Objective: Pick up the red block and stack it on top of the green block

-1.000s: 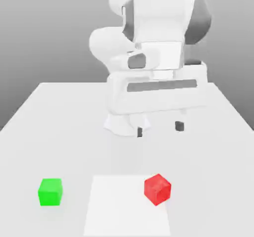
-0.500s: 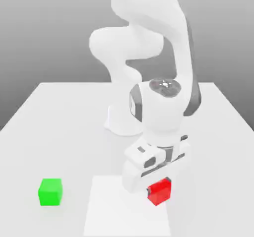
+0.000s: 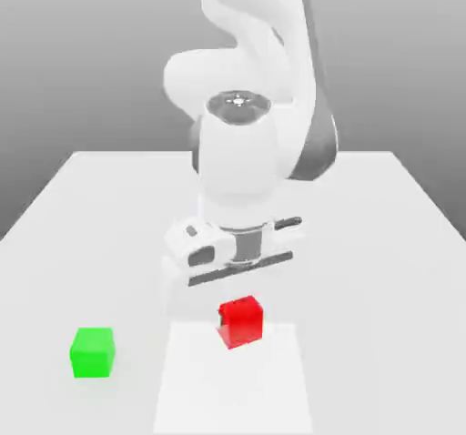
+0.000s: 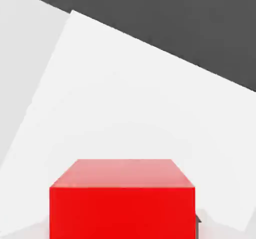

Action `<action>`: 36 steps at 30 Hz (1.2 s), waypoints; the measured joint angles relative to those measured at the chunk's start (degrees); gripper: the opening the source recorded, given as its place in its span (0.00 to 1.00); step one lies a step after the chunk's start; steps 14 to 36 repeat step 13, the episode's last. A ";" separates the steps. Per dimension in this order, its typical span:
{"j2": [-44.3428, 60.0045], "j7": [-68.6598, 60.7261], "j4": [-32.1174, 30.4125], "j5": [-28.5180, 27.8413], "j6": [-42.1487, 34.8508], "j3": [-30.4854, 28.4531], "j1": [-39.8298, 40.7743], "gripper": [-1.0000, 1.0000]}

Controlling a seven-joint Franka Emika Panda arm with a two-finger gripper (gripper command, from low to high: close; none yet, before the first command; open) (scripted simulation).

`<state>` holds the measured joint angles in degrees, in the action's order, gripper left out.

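One red block (image 3: 241, 322) was pinched between the fingers of the one gripper (image 3: 241, 308), above the far part of the white sheet, near that sheet's far edge as the exterior view looked on it. How high it hung could not be told. The block was a cube with no long axis, turned a little, so that its side faces ran aslant to the table's edges. In the hand view, a dark sliver of a finger showed against one side of it.

There was one green block (image 3: 93, 352), resting on the table toward the exterior view's left edge, well apart from the red one and beside the sheet. Its front face was nearly square to the table's near edge.

The single white sheet (image 3: 227, 388) lay on the pale, plain table (image 3: 373, 288), its sides spreading toward the near edge. One white arm (image 3: 238, 165) with dark grey joints rose from the table's far part. Behind the far edge was a plain grey background, darker lower down.
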<state>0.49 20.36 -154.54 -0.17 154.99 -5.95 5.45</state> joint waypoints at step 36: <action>9.67 -5.31 3.86 4.24 5.67 -1.53 14.97 1.00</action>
